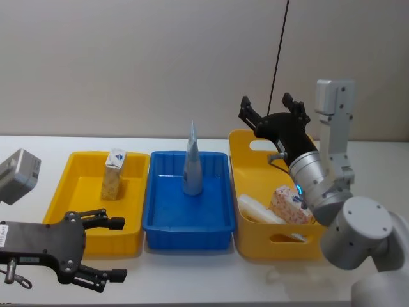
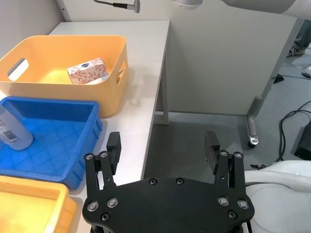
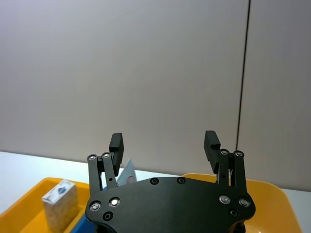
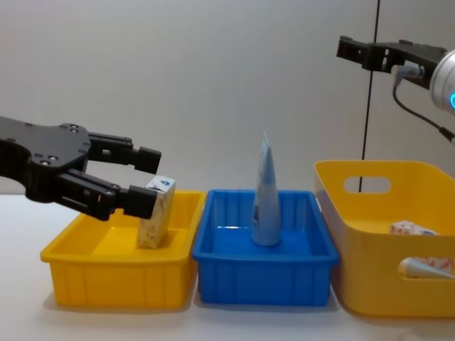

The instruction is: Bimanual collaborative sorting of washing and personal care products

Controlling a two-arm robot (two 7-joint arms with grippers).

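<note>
The left gripper (image 1: 115,249) hovers low at the near left of the table, its two black fingers spread apart with nothing between them, just in front of the near edge of a shallow yellow tray (image 1: 83,224). In the chest view this gripper (image 4: 146,181) hangs higher than the tray's rim, its fingers pointing toward the middle of the table. Inside that tray a beige carton with a blue mark (image 1: 114,174) stands upright toward the far side. Just beside the tray, to its right, sits a blue tray (image 1: 185,217), and in it a pale blue tapering tube (image 1: 192,161) stands upright on its cap, narrow end up. Right of the blue tray is a deeper yellow bin (image 1: 255,246) with cut-out handles. In it lies a white-grey carton with a red leaf print (image 1: 291,204), tilted, with a pale flat tube (image 1: 259,210) lying beside it. The right gripper (image 1: 275,109) is raised well above the far end of this bin, its fingers also spread wide and empty, pointing away toward the grey wall (image 1: 160,57). The left wrist view shows the leaf-print carton resting in the bin near the table's edge (image 2: 155,92).
</note>
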